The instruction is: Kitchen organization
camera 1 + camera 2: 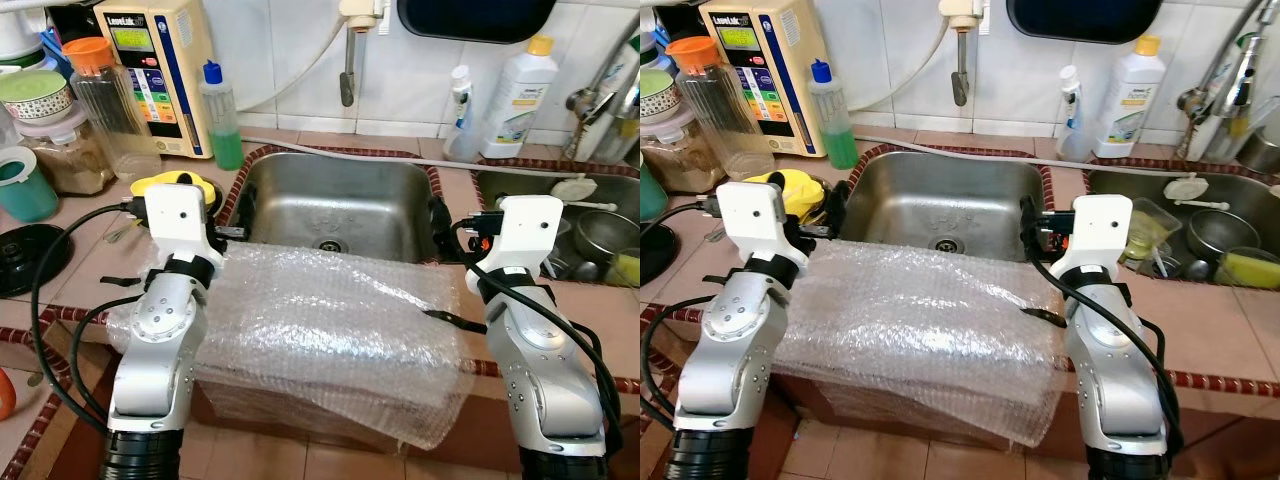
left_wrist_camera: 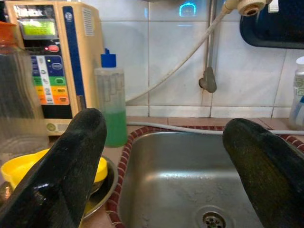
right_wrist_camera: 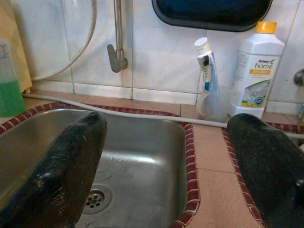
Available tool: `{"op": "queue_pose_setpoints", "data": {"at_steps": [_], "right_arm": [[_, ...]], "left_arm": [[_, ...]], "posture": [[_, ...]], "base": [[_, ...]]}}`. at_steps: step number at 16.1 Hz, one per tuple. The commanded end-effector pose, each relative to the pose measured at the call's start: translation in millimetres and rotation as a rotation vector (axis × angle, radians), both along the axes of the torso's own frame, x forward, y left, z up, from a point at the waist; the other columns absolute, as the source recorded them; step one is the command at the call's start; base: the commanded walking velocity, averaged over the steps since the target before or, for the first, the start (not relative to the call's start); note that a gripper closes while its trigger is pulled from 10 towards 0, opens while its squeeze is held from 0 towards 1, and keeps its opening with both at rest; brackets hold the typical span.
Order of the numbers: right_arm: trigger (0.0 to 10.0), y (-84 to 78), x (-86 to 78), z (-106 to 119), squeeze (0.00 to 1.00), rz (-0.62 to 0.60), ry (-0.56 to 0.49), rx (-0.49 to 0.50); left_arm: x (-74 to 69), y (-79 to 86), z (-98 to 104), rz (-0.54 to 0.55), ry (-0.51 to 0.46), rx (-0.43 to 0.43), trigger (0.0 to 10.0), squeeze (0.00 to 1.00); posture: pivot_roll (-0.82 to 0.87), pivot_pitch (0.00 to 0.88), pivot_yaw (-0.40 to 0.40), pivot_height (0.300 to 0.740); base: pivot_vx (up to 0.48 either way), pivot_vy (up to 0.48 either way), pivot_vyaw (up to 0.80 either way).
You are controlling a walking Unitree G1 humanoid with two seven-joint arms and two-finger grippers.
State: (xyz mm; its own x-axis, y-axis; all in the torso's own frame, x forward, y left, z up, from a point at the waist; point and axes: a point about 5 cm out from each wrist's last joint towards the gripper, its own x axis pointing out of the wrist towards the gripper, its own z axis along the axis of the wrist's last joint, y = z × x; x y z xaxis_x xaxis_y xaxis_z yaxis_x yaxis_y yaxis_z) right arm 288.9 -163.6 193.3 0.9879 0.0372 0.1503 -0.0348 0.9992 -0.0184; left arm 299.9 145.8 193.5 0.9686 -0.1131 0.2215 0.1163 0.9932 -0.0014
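Nearest the robot, a sheet of bubble wrap (image 1: 320,320) lies draped across the front edge of the tiled counter (image 1: 600,310), its near side hanging down over the ledge and its far edge reaching the front rim of the steel sink (image 1: 340,205). Both silver arms flank the sheet. The left gripper (image 2: 164,166) is held at the sink's left front corner with its two black fingers (image 2: 66,166) spread wide apart and nothing between them; the wrap sits beside and below that arm, not in its grasp. The right gripper (image 3: 171,166) is at the sink's right front corner, fingers equally wide and bare, with the sheet's right edge just beside the forearm.

Past the left gripper, a yellow bowl (image 1: 172,183) rests in a metal dish just left of the sink. Farther back against the white tiles stand a green soap bottle (image 1: 220,115), a beige appliance with a coloured button panel (image 1: 155,65), and a clear jar with an orange lid (image 1: 105,95). Behind the right side stand a white bottle with a yellow cap (image 3: 254,71) and a small tube (image 3: 206,71).
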Motion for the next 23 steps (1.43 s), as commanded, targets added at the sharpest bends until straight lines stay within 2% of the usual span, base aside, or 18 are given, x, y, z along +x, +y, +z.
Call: {"op": "queue_pose_setpoints", "data": {"at_steps": [1, 6, 13, 23], "right_arm": [[10.0, -2.7, -0.8, -0.4, 0.0, -0.003, 0.001, 0.007], [10.0, -4.5, -1.6, -1.0, 0.0, -0.005, 0.001, 0.01], [10.0, -5.1, -2.9, -3.9, 0.0, -0.006, 0.009, 0.014], [10.0, -9.9, -2.8, -6.5, 0.0, -0.027, 0.01, 0.01]], "left_arm": [[-2.3, -2.2, 1.6, -0.015, -0.003, 0.002, 10.0, 0.0], [-1.3, -1.6, 1.2, -0.012, 0.003, 0.006, 10.0, 0.0], [-1.6, -3.2, 0.0, -0.022, 0.014, 0.003, 10.0, 0.0], [0.1, -7.2, -6.3, -0.013, 0.044, 0.014, 10.0, 0.0]], "posture": [[0.0, 0.0, 0.025, 0.74], [0.0, 0.0, 0.027, 0.74], [0.0, 0.0, 0.03, 0.74], [0.0, 0.0, 0.035, 0.74]], "base": [[0.326, 0.0, 0.0], [0.319, 0.0, 0.0], [0.334, 0.249, 0.0], [0.0, 0.0, 0.0]]}}
